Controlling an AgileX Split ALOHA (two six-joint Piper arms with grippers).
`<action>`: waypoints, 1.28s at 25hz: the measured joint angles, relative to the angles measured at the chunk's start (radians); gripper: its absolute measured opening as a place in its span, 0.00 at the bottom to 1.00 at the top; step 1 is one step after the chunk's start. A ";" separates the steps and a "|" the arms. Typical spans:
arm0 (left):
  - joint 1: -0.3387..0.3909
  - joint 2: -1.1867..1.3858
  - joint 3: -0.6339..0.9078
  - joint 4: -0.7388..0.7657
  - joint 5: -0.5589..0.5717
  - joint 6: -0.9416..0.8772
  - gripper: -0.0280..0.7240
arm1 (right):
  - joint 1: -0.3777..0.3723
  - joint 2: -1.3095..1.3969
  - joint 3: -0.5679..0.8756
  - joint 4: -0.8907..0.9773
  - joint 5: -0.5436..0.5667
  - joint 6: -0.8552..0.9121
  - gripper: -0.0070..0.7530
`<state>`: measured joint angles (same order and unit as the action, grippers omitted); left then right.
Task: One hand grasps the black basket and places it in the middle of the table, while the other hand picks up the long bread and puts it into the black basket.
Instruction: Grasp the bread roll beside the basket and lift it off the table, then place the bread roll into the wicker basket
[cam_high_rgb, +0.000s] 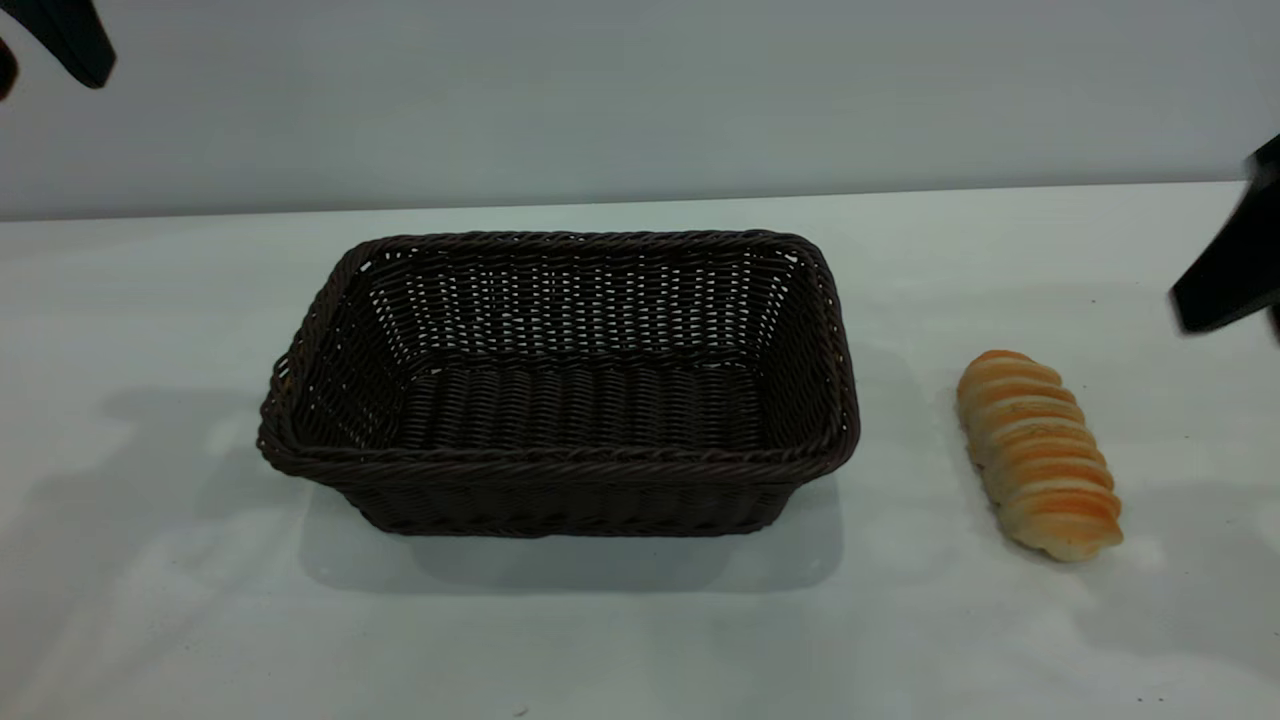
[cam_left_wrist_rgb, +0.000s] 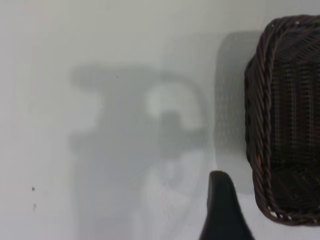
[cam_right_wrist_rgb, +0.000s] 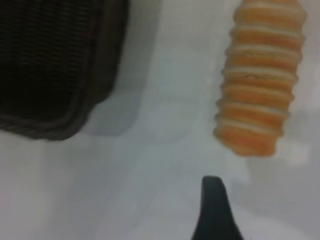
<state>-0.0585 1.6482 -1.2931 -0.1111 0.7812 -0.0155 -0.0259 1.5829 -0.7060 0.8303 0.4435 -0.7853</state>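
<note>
The long bread (cam_high_rgb: 1038, 452), at three o'clock of the black basket (cam_high_rgb: 560, 385), looks soft, so the right gripper (cam_right_wrist_rgb: 214, 210), which is mostly open, should take its middle gently.

Black basket (cam_high_rgb: 560, 470): woven wicker, braided rim, faint sheen. Long bread (cam_high_rgb: 1038, 452): ridged, matte crust. Table (cam_high_rgb: 640, 630): smooth, matte white.

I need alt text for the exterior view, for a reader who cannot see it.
An empty black basket stands on the white table, with the long bread lying apart at its right. The left gripper and right gripper show only at the edges.
</note>
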 joint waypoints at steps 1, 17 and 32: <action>0.000 -0.004 0.000 0.000 0.011 0.000 0.74 | 0.019 0.042 -0.021 0.000 -0.021 -0.004 0.69; 0.000 -0.013 0.000 0.003 0.111 -0.003 0.74 | 0.137 0.572 -0.254 0.014 -0.231 -0.013 0.37; 0.000 -0.013 0.000 0.003 0.116 -0.003 0.74 | 0.330 0.352 -0.497 -0.002 0.048 0.022 0.07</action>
<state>-0.0585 1.6348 -1.2931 -0.1082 0.8971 -0.0188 0.3040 1.9347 -1.2025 0.8279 0.4919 -0.7633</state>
